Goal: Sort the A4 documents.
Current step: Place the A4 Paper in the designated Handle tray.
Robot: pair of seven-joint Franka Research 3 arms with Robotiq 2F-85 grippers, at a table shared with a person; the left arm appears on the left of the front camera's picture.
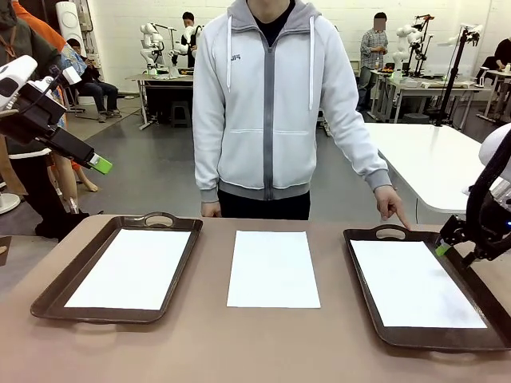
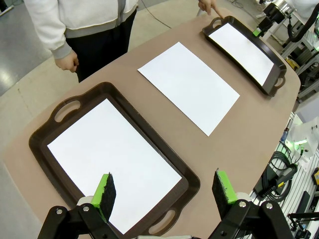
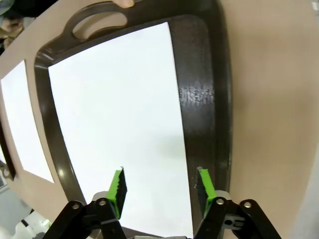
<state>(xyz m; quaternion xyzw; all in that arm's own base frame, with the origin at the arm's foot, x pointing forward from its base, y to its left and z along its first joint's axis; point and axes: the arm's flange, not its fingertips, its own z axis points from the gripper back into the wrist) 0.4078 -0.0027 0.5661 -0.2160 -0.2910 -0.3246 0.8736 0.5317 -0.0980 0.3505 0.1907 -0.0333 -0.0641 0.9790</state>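
Three plain white, blank, thin rectangular paper sheets, the A4 documents, lie flat in a row across the matte tan tabletop. The left-hand sheet lies inside the dark brown rectangular tray on the robot's left. The middle sheet rests directly on the tabletop between the trays and touches neither. The right-hand sheet lies inside the matching dark brown tray on the robot's right. Each tray's dark floor shows as a border around its sheet.

The left gripper hangs high above the left tray, released, its jaws wide apart and grasping nothing. In the front view one of its green pads shows and the other is hidden. The right gripper stands low over the right tray near its outer rim, jaws spread with nothing between them. Its pads do not touch the sheet.

The front view's edge cuts off the right tray's near outer corner, and the right arm covers part of its outer rim. A person in a light grey zipped hoodie rests a pointing hand at the right tray's far handle.

The trays have raised, glossy rims, rounded corners and cut-out loop handles at both short ends. Their floors look finely grained where light strikes them.
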